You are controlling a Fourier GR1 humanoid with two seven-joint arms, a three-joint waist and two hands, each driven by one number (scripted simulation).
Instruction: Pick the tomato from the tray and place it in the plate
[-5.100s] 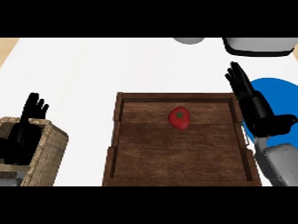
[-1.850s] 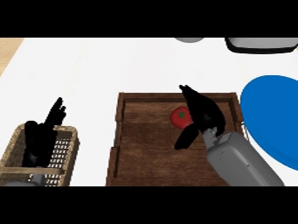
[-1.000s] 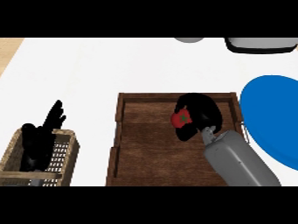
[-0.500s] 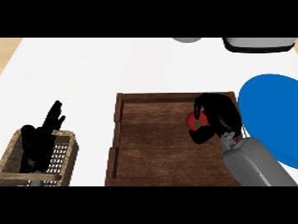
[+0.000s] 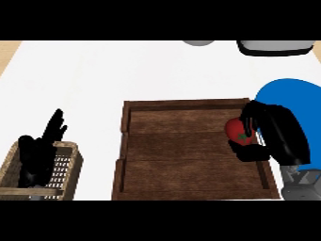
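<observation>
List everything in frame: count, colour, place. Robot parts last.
tomato: 1, red, at the tray's right edge, held in the right hand
tray: 1, dark brown wood, centre of the counter
plate: 1, blue, right of the tray, partly hidden by the right hand
basket: 1, tan wicker, lower left
counter: 1, white top
grey object: 1, top edge, cut off
grey and dark object: 1, top right, cut off
left hand: 1, black, over the basket, fingers straight
right hand: 1, black, fingers curled round the tomato
</observation>
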